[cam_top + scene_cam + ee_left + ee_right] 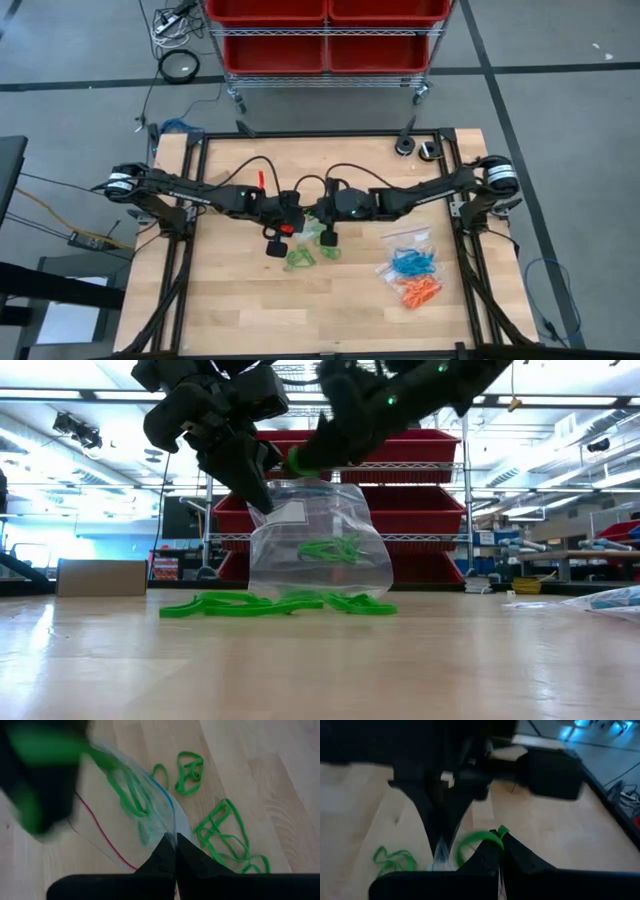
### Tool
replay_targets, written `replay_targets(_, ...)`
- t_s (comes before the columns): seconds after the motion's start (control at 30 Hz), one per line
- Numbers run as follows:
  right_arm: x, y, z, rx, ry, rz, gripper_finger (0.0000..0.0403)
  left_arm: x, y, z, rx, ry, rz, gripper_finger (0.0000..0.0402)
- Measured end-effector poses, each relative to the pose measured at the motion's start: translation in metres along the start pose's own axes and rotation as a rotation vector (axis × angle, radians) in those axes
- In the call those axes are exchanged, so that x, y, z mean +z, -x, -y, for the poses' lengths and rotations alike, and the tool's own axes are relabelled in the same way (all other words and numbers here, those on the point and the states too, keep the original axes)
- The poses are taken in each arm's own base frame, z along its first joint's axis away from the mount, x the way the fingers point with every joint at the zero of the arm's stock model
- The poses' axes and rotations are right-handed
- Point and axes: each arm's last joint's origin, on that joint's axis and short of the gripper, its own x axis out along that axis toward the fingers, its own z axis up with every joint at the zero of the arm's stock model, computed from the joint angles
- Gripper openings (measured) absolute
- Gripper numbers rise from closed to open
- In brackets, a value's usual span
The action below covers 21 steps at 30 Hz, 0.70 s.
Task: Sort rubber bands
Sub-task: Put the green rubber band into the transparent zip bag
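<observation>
Thin green rubber bands (275,603) beneath crinkly clear bag (320,550).

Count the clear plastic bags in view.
3. One clear bag is held up mid-table by the left gripper. A bag of blue bands and a bag of orange bands lie on the table's right side.

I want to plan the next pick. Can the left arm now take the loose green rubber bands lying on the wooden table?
Probably not yet: the left hand is shut on the clear plastic bag, held above those green rubber bands.
</observation>
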Motion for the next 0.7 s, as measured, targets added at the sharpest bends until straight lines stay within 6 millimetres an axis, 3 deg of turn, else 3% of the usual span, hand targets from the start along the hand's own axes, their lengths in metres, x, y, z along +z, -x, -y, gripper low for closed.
replay_targets(0.3,-0.015,-0.009,-0.005,-0.064,0.066,-0.155,0.0000,-0.001,0.000,0.000,-0.001,0.001,-0.006,0.0007)
replay_targets(0.7,-0.017,0.011,-0.026,0.064,0.107,-0.270,0.0013,-0.001,0.000,0.000,-0.001,0.006,-0.007,0.0008)
